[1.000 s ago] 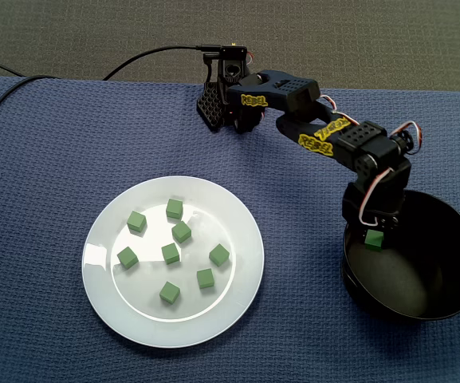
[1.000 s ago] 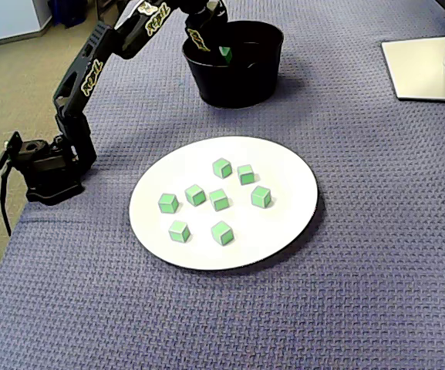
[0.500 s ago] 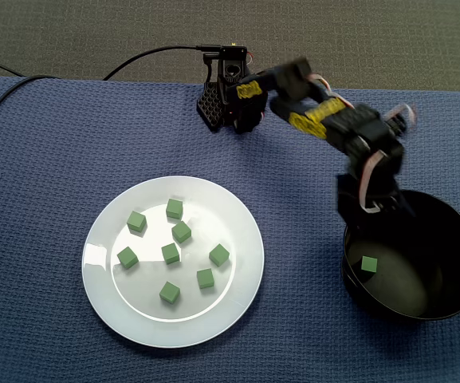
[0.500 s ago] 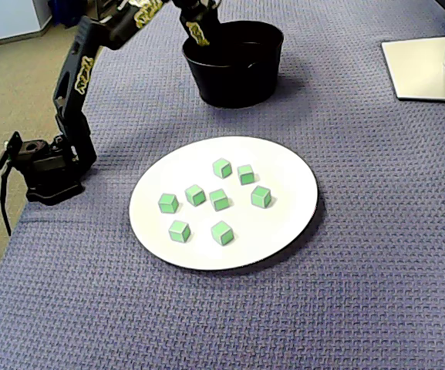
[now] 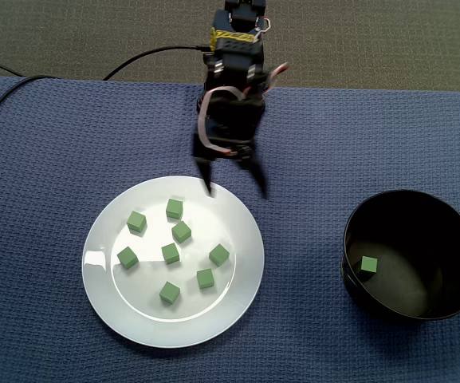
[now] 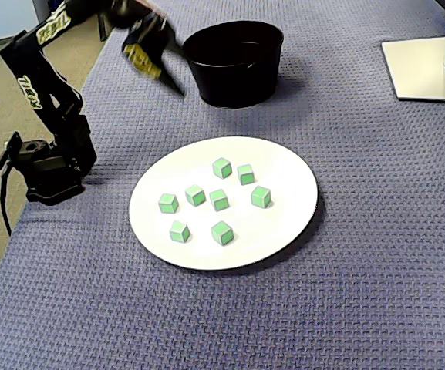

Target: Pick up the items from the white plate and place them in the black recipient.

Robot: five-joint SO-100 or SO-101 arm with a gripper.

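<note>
I've got the gripper (image 5: 236,191) hanging in the air over the far rim of the white plate (image 5: 114,307), with its jaws spread wide and nothing between them. In a fixed view from the side it's a blur, up off the desk and just left of the black bowl (image 6: 237,85), so I can't read the fingers there. The arm (image 6: 41,69) rises from its base (image 6: 48,166), which sits at one edge of the desk, and a black cable (image 5: 146,54) trails off from it. Eight green cubes (image 5: 171,254) lie scattered on the middle of the plate, none of them touching, and the one closest to the gripper (image 5: 174,209) is just inside the plate's far rim. One more green cube (image 5: 368,265) lies flat on the bottom of the bowl, toward the side facing the plate. Bowl and plate stand apart on the blue woven cloth (image 5: 46,144), with the bowl well in from the desk's edge, on the right in a fixed view from above. A white stand base (image 6: 426,65) occupies one corner of the desk, near the bowl.
</note>
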